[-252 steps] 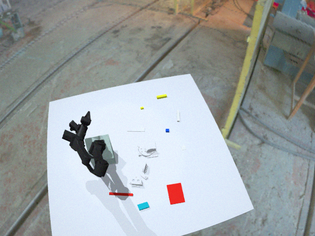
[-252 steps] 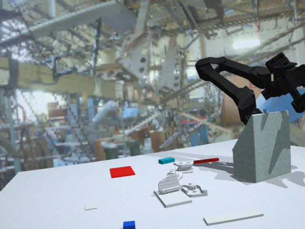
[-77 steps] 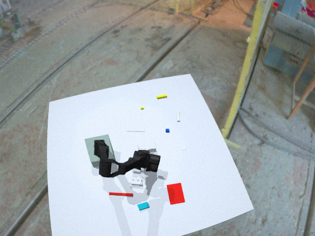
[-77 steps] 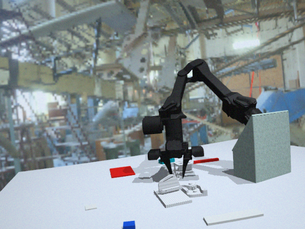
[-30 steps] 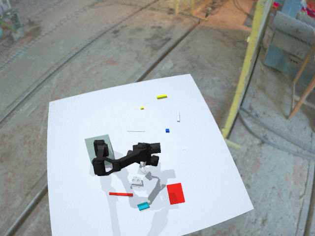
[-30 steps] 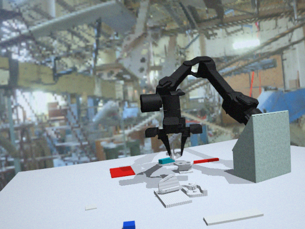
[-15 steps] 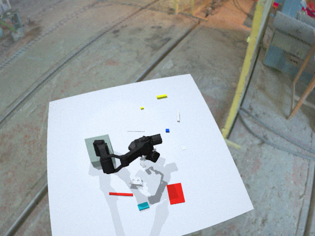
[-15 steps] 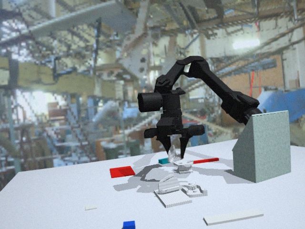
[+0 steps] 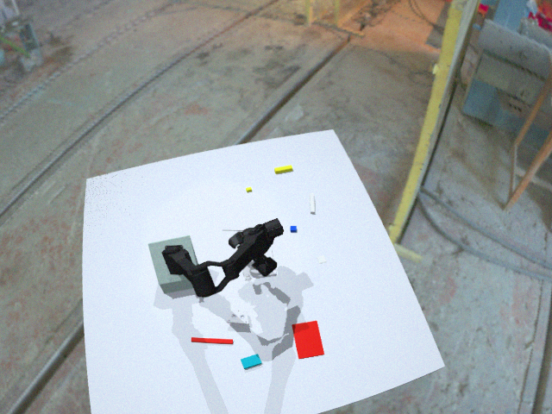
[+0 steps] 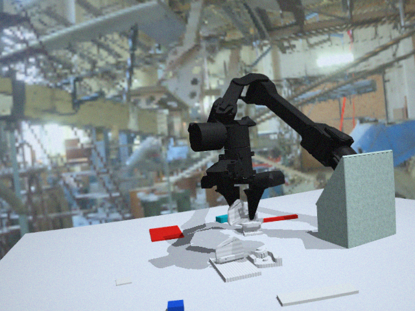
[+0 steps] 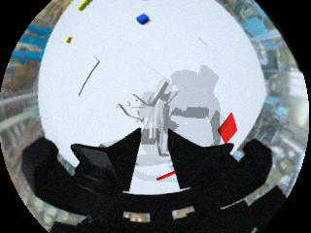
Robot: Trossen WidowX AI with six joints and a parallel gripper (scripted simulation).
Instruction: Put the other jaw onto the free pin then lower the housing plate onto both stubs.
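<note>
My gripper (image 10: 242,211) (image 11: 154,130) is shut on a white jaw (image 10: 235,214) (image 11: 155,118), held upright above the table behind the base. In the top view the arm hides the fingers. The white ribbed base (image 10: 242,271) lies on the table, with the other fan-shaped jaw (image 10: 231,251) on its left side and a round upright pin feature (image 10: 261,253) on its right. I cannot tell any tooth contact. The small white housing plate (image 9: 239,316) (image 10: 251,226) sits apart from the base, beyond it in the exterior view, partly behind the held jaw and fingertip.
A tall grey-green block (image 9: 178,287) (image 10: 370,201) stands beside the arm. A red sheet (image 9: 308,341) (image 10: 165,233), red bar (image 9: 212,341) (image 10: 281,218), cyan block (image 9: 251,361) (image 10: 221,218), blue cube (image 9: 293,228) (image 10: 175,305) and white strip (image 10: 318,295) lie around.
</note>
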